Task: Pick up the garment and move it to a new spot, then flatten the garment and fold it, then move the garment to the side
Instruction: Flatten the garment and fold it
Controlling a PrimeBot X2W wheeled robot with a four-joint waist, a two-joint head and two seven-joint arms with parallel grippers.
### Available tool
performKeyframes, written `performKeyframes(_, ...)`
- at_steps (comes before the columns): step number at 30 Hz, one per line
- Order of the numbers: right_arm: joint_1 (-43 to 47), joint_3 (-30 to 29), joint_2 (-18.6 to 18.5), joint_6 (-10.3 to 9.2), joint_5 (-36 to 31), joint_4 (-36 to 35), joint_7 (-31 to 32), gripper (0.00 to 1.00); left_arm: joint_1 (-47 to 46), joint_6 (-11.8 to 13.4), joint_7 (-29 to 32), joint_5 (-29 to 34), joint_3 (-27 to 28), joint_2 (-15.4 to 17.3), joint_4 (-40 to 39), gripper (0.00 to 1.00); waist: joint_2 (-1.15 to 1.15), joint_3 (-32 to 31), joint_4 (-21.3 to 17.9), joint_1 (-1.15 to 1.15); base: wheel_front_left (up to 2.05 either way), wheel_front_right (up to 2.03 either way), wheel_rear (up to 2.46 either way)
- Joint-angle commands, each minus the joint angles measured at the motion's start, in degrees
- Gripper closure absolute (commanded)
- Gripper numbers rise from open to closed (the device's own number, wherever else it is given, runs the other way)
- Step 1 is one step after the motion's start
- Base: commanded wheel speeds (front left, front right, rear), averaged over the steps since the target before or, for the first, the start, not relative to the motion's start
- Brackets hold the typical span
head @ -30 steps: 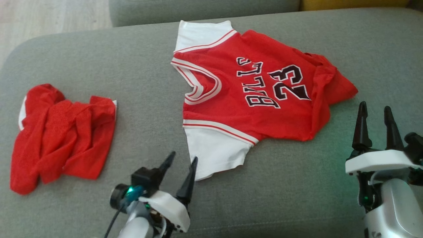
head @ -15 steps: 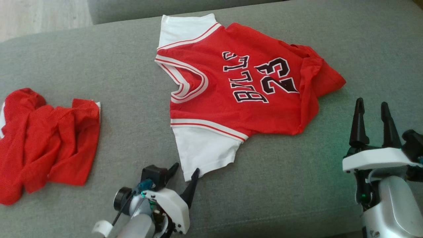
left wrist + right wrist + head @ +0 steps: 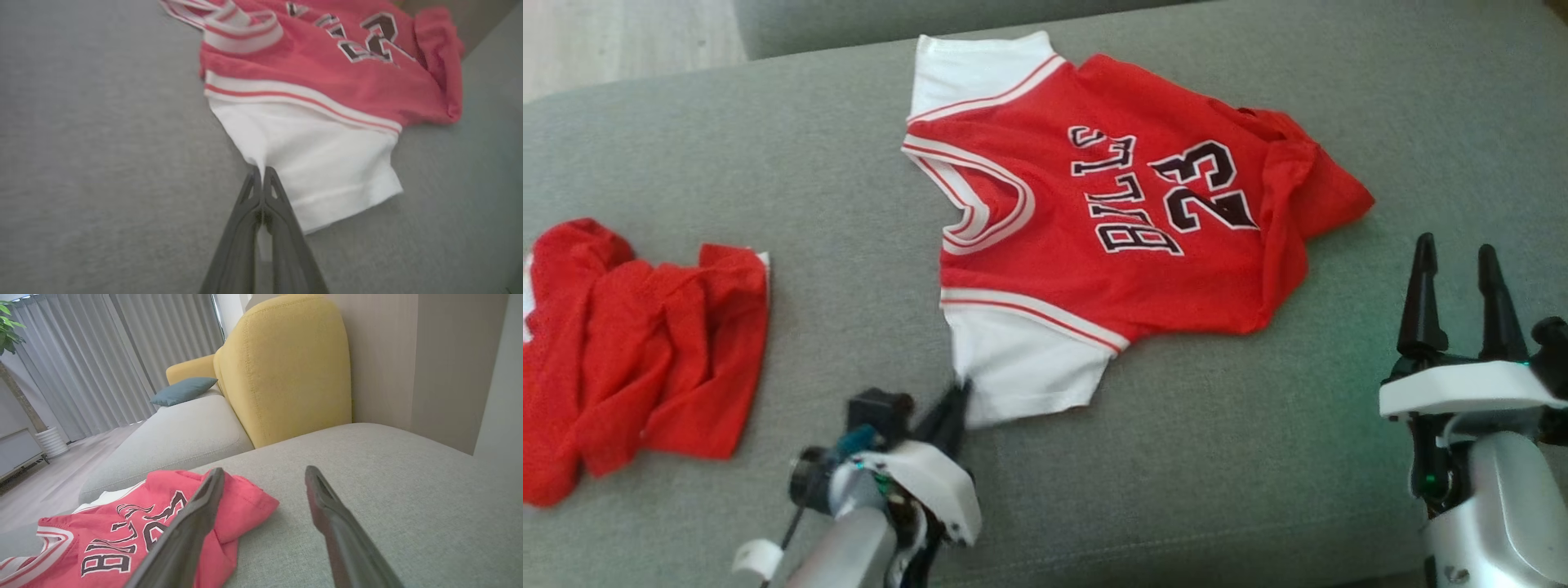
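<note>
Jersey [image 3: 1127, 220]: lying face-up on grey cushion [image 3: 768, 163], toward far edge.
Left gripper [image 3: 958, 392]: clamping shut on corner of near white sleeve [image 3: 318, 163].
Right gripper [image 3: 1455, 249]: hovering spread, empty, toward near right corner.
Crumpled red garment [image 3: 637, 351]: lying at left edge.

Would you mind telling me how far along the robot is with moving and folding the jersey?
Nothing looks finished: the jersey lies unfolded on the sofa, its hem bunched. In hand: the left gripper is shut on the edge of the near white sleeve, ready to lift. The right gripper is open, clear of the cloth. Remaining: carrying, flattening, folding, setting aside.
</note>
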Motion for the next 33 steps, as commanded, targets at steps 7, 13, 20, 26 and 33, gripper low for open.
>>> performKeyframes(7, 0.2, 0.5, -0.2, 0.22, -1.2, -1.7, 0.7, 0.00, -0.8, 5.2, -3.4, -0.2, 9.9, 0.2, -11.7, 1.00, 0.00, -2.5, 3.2, 0.00, 0.00, 0.00, 0.00)
performKeyframes(13, 0.8, 0.4, -0.2, 0.22, -1.8, -0.7, 2.5, 0.00, 3.8, 6.4, -3.4, 2.1, 15.5, 0.2, -21.0, 1.00, 0.00, -3.2, 4.6, 0.00, 0.00, 0.00, 0.00)
performKeyframes(20, 1.3, 0.8, -0.2, 0.22, -2.1, 1.5, 4.1, 0.00, 6.3, 5.2, -3.4, 2.9, 14.0, 0.2, -20.0, 1.00, 0.00, -3.0, 5.4, 0.00, 0.00, 0.00, 0.00)
performKeyframes(26, -1.1, 2.4, -0.2, 0.22, 1.2, 5.0, 4.3, 0.00, 6.2, 5.0, -3.4, 2.7, 12.1, 0.2, -17.9, 0.51, 0.00, -2.2, 6.2, 0.00, 0.00, 0.00, 0.00)
performKeyframes(33, -6.3, 5.0, -0.2, 0.22, 6.7, 11.1, 4.1, 0.00, 5.1, 5.5, -3.4, 2.5, 10.8, 0.2, -16.6, 0.00, 0.00, -1.6, 7.9, 0.00, 0.00, 0.00, 0.00)
